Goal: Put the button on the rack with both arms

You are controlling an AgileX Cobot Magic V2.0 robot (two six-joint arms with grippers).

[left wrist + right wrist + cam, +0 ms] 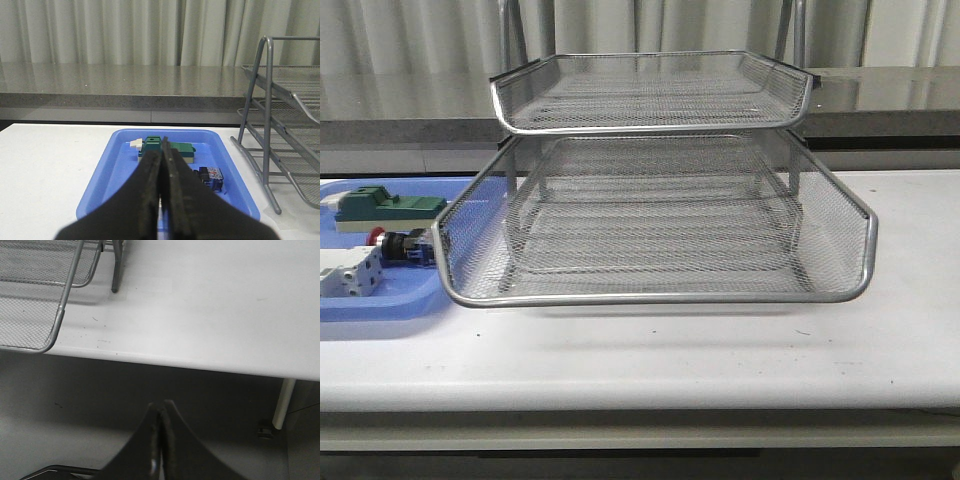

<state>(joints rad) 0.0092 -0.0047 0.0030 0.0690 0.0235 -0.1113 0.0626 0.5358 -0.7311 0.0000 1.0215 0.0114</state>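
The button (395,243) lies in the blue tray (380,305) on the left side of the tabletop (670,350). It sits between a green block (385,207) and a white block (348,272), close to both. From the front, its red cap and dark blue body both show.

The rack (650,225) stands in the middle of the tabletop, right beside the tray. Its wire trays look bare.

The left gripper (164,195) is clenched with nothing in it. It is held level, back from the near end of the tray, and the button's blue end (212,176) shows just past it. The right gripper (161,440) is also clenched and holds nothing. It is off the tabletop's near edge, well apart from the rack.

What could go wrong? The button is small and packed in with the other blocks. If the left gripper goes down without opening, it may just push the button away. If it opens wide, it may grab or bump the green block too. The rack's wire edge sits very near the tray, so an arm could knock it.
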